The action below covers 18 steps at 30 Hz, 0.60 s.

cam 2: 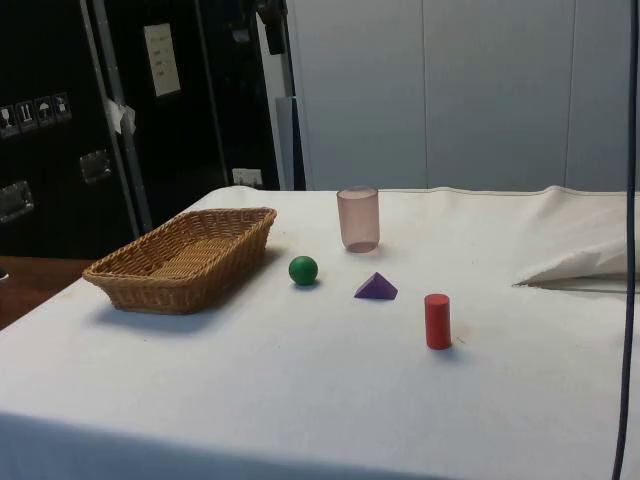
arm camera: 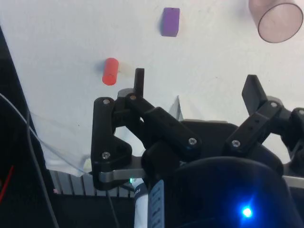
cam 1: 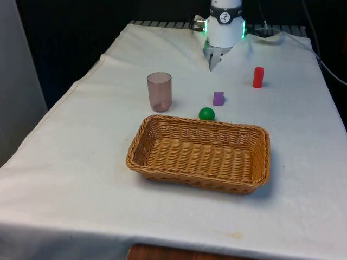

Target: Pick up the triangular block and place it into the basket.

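Observation:
The purple triangular block (cam 1: 218, 98) (cam 2: 376, 287) (arm camera: 170, 21) lies on the white cloth, just behind the green ball (cam 1: 206, 114) (cam 2: 303, 270). The empty wicker basket (cam 1: 191, 181) (cam 2: 168, 292) sits in front of both, nearer the front camera. My gripper (cam 1: 213, 60) (arm camera: 196, 88) hangs open high above the middle of the table, with nothing between its fingers (arm camera: 139, 80).
A translucent pink cup (cam 1: 159, 91) (cam 2: 358, 218) (arm camera: 279, 19) stands upright to the front view's left of the block. A red cylinder (cam 1: 258, 77) (cam 2: 437, 320) (arm camera: 110, 71) stands to the front view's right. The cloth bunches into a fold (cam 2: 575, 265) near the robot's base.

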Each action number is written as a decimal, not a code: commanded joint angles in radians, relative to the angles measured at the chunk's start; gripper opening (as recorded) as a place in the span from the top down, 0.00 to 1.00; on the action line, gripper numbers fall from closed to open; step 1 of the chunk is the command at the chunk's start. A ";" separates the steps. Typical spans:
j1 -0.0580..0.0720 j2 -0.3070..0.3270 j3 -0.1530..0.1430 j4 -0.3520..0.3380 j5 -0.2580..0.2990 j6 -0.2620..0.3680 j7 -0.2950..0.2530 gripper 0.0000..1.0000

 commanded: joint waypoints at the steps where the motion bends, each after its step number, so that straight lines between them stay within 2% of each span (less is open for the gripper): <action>1: 0.000 0.000 0.003 -0.001 0.000 0.000 0.003 0.00; 4: 0.006 -0.017 0.015 -0.024 -0.017 0.015 0.027 0.00; 9: 0.006 -0.040 0.030 -0.066 -0.031 0.038 0.044 0.00; 10: 0.003 -0.027 0.028 -0.048 -0.019 0.016 0.032 0.00; 11: 0.006 -0.046 0.033 -0.078 -0.034 0.044 0.048 0.00; 17: 0.006 -0.088 0.053 -0.166 -0.054 0.108 0.074 0.00; 18: 0.004 -0.081 0.051 -0.154 -0.045 0.089 0.064 0.00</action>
